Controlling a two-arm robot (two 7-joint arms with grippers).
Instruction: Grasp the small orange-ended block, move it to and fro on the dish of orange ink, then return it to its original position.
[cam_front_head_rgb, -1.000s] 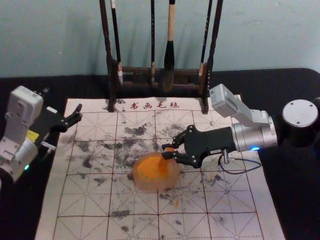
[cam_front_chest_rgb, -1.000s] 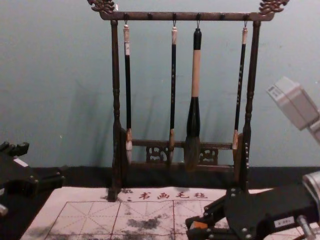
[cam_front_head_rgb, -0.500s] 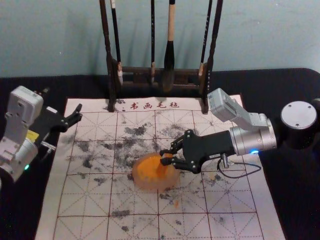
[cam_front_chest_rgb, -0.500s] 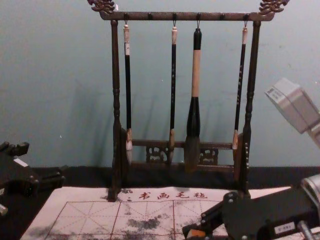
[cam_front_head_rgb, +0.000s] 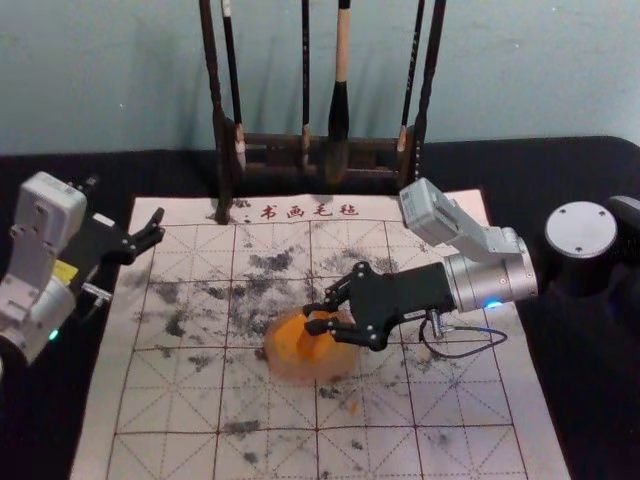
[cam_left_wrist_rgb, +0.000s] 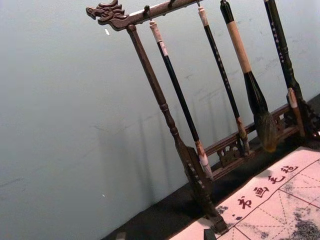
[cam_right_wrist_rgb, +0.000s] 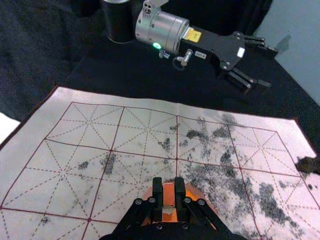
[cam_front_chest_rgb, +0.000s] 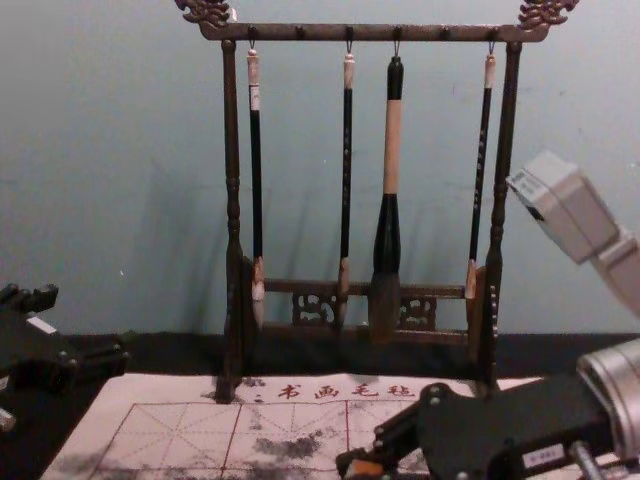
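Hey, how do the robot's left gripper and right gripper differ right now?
The left gripper is open and empty; the right gripper is shut on the orange-ended block.
The left one is parked by the mat's left edge, while the right one is at the orange ink dish.
Both are black with two jointed fingers.

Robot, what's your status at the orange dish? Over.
Right gripper shut on orange-ended block, over ink dish. Left gripper open, idle at left. Nothing seen in the way.
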